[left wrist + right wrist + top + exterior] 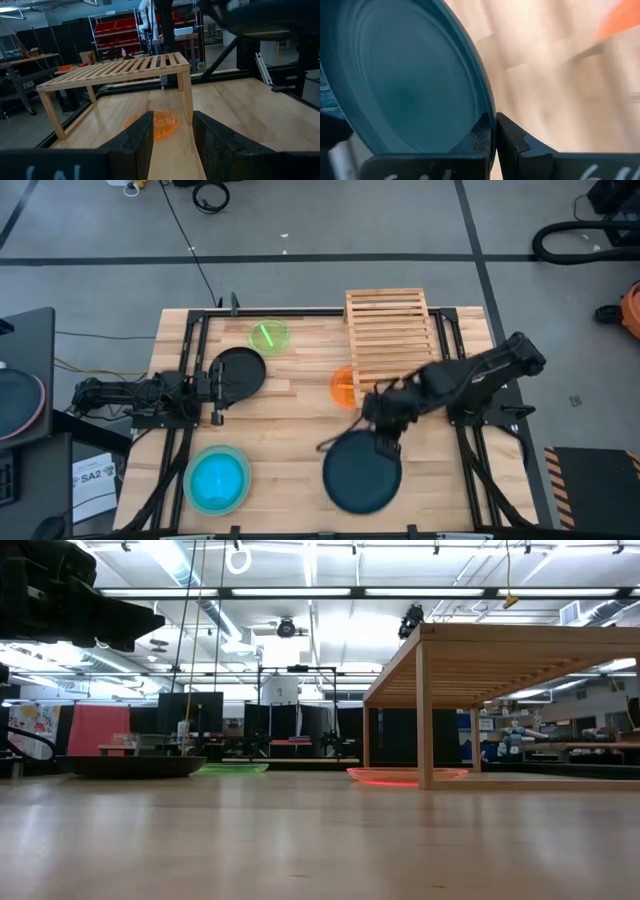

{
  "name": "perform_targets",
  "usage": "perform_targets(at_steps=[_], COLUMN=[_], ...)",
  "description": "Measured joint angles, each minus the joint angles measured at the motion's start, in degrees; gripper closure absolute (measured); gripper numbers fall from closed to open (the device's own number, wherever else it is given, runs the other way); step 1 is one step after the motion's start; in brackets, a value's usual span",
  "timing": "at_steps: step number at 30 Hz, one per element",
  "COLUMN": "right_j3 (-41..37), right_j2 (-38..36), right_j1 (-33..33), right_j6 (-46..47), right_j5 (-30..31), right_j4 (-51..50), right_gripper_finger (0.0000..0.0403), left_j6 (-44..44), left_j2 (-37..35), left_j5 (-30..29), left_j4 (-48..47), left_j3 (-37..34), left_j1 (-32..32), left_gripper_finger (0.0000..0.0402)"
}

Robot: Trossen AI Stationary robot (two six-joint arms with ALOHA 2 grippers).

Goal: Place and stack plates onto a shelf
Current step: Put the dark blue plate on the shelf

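From straight overhead you see the whole table (290,430), with the shelf (388,330) at its far edge. Your low camera sits at tabletop level and looks across at the shelf, close on its right. The left wrist camera faces the shelf from farther off, with the orange plate (156,123) at its foot; all three views share both. The right wrist camera sits tight against the dark teal plate (405,80).

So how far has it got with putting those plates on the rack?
Nothing is on the shelf yet. The right gripper has its fingers pinched on the rim of the dark teal plate. The black, green, orange and cyan plates remain on the table; the left gripper waits, open.
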Motion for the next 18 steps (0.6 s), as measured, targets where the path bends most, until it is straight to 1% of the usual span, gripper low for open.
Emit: perform_targets(at_steps=[5, 9, 13, 18], right_j3=[6.75, 9.72, 11.14, 12.32], right_j2=[-0.04, -0.04, -0.04, -0.02], right_j1=[-6.48, -13.3, -21.89, -34.63], right_j6=[-8.1, -15.28, -22.93, -31.57], right_j5=[1.62, 1.6, 1.57, 1.4], right_j4=[-8.4, -11.78, -13.07, -13.41], right_gripper_finger=[0.0385, 0.0385, 0.0385, 0.0385], left_j6=[0.0, 0.0, 0.0, 0.0], left_j2=[0.0, 0.0, 0.02, 0.0], left_j5=[0.0, -0.01, -0.02, -0.01], left_j4=[0.0, -0.02, -0.02, -0.02], left_j3=[-0.02, -0.01, -0.02, 0.0], left_j1=[0.0, 0.0, 0.0, 0.0], left_gripper_finger=[0.026, 0.026, 0.026, 0.026])
